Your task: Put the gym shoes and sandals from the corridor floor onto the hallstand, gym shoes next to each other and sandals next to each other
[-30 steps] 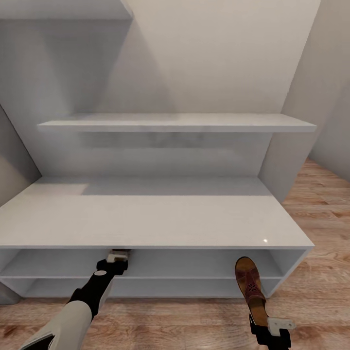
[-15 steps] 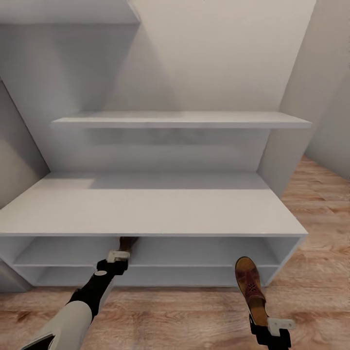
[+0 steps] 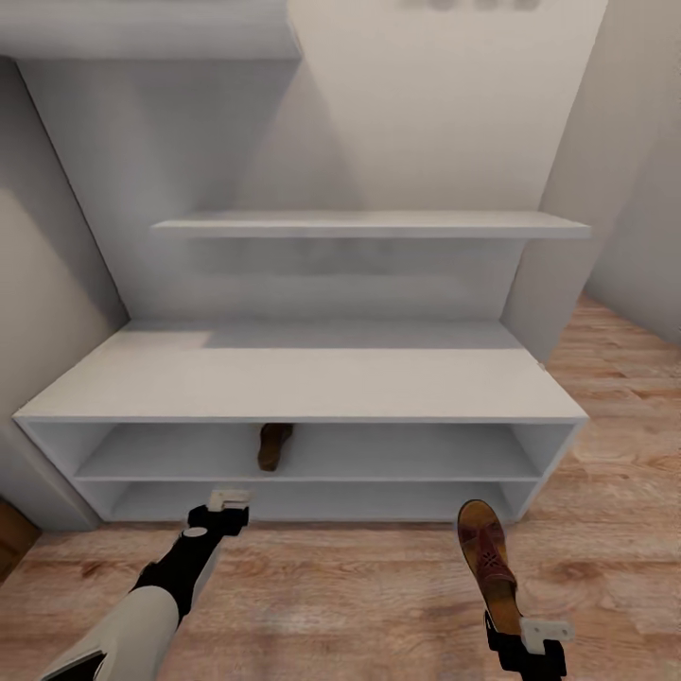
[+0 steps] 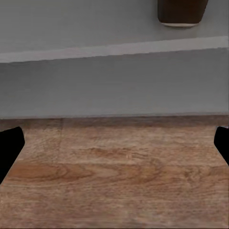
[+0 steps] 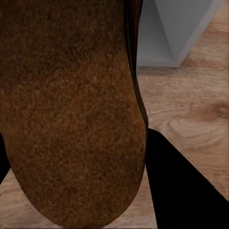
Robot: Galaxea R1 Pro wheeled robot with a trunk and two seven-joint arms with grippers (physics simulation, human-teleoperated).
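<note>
The pale-grey hallstand stands ahead on the wood-plank corridor floor. One brown sandal lies on its upper shoe shelf, and its end is seen from the left wrist. My left gripper hangs open and empty in front of the lower shelf, just above the floor. My right gripper is shut on the heel of the other sandal, held over the floor with its toe toward the rack. That sandal's sole shows between two dark fingers. The gym shoes are out of view.
Two staggered upper shelves jut from the tall back panel. Walls close in on both sides of the rack. Bare floor stretches right of the rack, and the rack's right corner is near the held sandal.
The whole view has pulled back from the rack. My left gripper is now out from under the bench top, and the sandal on the upper shoe shelf has come into sight.
</note>
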